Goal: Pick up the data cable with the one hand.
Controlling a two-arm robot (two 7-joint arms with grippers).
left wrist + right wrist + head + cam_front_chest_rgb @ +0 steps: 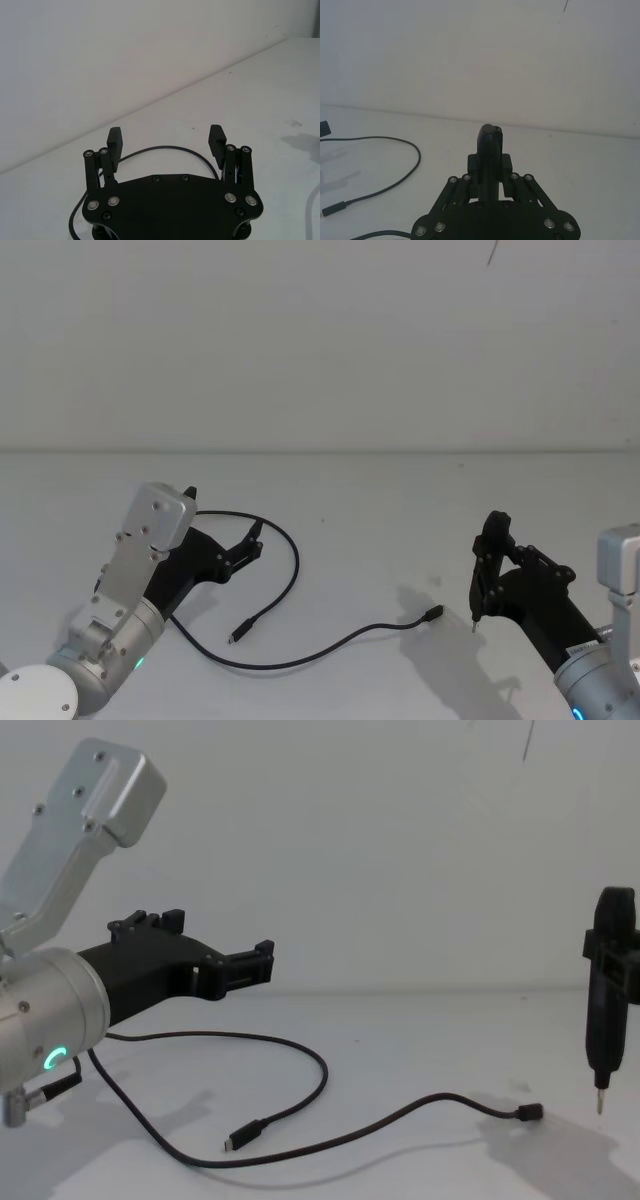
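The data cable (297,565) is a thin black cord lying in loose curves on the white table, with one plug (240,632) near the middle and the other plug (432,614) further right. My left gripper (225,515), black and angular on a silver wrist with a green ring, hovers open above the cable's left loop without touching it. In the left wrist view the cable (170,147) arcs on the table beyond the spread fingers (115,137). The chest view shows the left gripper (225,935) well above the cable (322,1072). My right gripper (494,532) is shut, to the right of the cable's right plug.
White tabletop (400,500) runs back to a plain white wall. A small black screwdriver-like tool with a metal tip (600,1100) points down, held in the right gripper (612,915), just above the table. From the right wrist the cable (417,152) lies off to one side of the shut fingers (490,134).
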